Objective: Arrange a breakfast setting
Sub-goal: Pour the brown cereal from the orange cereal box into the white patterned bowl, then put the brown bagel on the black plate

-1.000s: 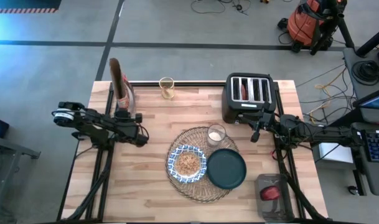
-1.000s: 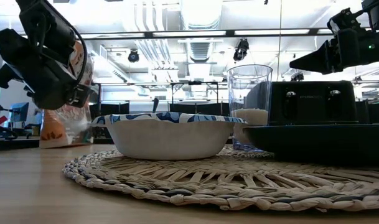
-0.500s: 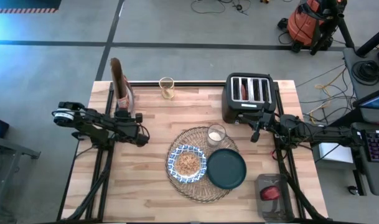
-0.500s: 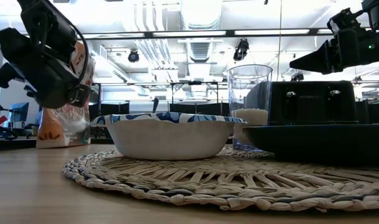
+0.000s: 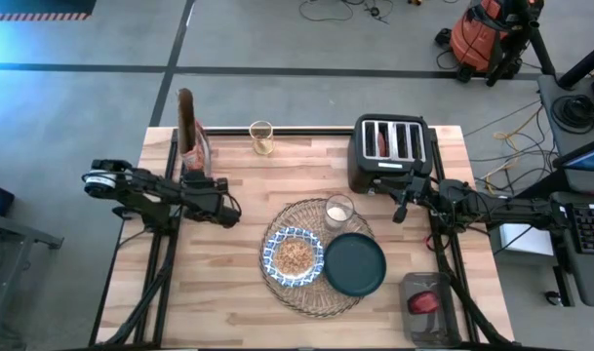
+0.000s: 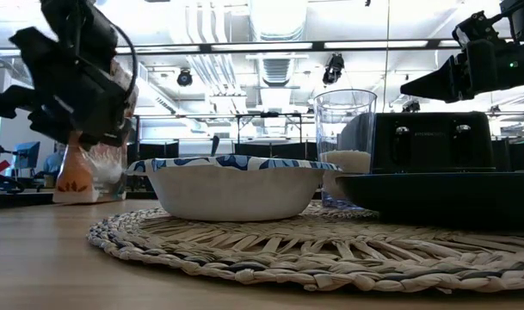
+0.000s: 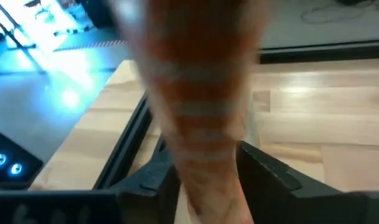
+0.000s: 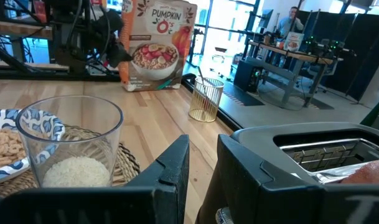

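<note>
Pictured: left claw (image 5: 226, 211) loosened around upright orange-brown cereal bag (image 5: 189, 132) on wooden tabletop (image 5: 238, 292), best withdrawn straight back; right claw (image 5: 399, 209) idle, narrowly parted, empty.

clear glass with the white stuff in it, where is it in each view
high view: glass on the placemat's far edge, toward the toaster.
low view: right of centre, behind the bowl, beside the toaster.
left wrist view: not in it.
right wrist view: near, lower left.
Shared landmark: the toaster.

Overhead view straight down, low view level across table, both sharing the bowl (image 5: 294, 255)
</note>
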